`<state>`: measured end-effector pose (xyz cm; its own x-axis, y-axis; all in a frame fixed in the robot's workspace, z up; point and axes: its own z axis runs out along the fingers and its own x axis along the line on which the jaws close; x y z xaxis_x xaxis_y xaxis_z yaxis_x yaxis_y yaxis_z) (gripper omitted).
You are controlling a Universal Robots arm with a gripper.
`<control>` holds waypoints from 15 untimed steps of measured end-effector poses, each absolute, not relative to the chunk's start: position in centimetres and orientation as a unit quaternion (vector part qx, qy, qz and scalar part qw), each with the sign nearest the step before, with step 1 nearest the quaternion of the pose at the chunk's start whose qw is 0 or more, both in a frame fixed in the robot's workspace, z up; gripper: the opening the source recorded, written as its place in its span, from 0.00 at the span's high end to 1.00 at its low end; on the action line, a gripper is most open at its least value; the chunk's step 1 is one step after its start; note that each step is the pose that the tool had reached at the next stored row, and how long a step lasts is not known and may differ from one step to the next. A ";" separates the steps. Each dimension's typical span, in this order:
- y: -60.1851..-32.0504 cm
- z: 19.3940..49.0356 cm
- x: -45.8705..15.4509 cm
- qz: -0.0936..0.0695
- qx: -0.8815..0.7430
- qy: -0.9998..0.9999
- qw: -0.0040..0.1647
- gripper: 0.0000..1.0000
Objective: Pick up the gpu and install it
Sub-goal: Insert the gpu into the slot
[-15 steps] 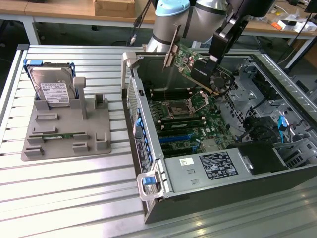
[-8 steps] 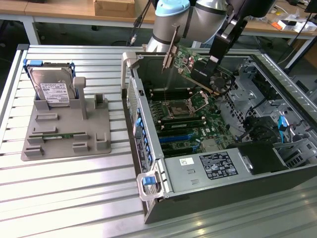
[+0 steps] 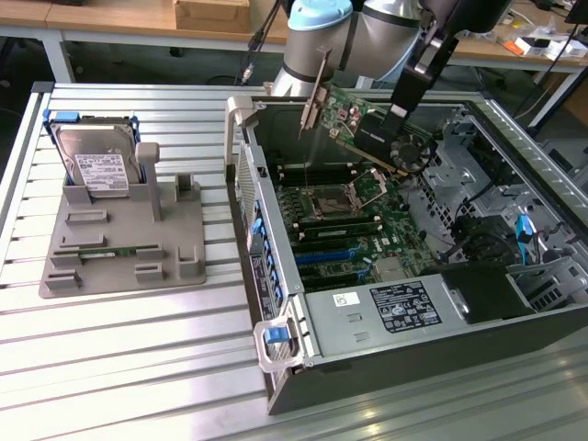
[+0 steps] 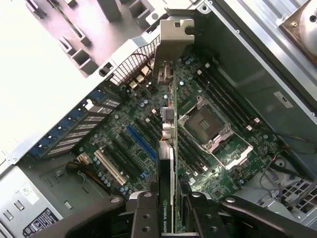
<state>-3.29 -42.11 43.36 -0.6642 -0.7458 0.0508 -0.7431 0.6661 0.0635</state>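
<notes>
The gpu (image 3: 363, 124), a green-edged card with a black fan cooler and a silver bracket at its end, hangs tilted above the open computer case (image 3: 276, 276), over the motherboard's far end. My gripper (image 3: 402, 108) is shut on its cooler end. In the wrist view the gpu (image 4: 167, 158) is seen edge-on between my fingers (image 4: 146, 213), its bracket pointing toward the case's rear wall. My gripper (image 4: 168, 210) holds it above the board, clear of the blue slot (image 4: 141, 141) and the white slot (image 4: 110, 166).
The motherboard (image 3: 344, 220) carries a CPU socket (image 3: 329, 200) and memory slots. A power supply (image 3: 400, 308) fills the case's near end. On the exterior view's left, a grey fixture (image 3: 175, 239) holds a hard drive (image 3: 96, 165) and a thin memory stick (image 3: 110, 251).
</notes>
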 end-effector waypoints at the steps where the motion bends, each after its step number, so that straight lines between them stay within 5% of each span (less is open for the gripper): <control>1: -42.1 43.4 -3.3 -0.018 0.411 -0.911 0.036 0.74; 15: -42.1 43.3 -3.3 -0.017 0.447 -0.894 0.037 0.74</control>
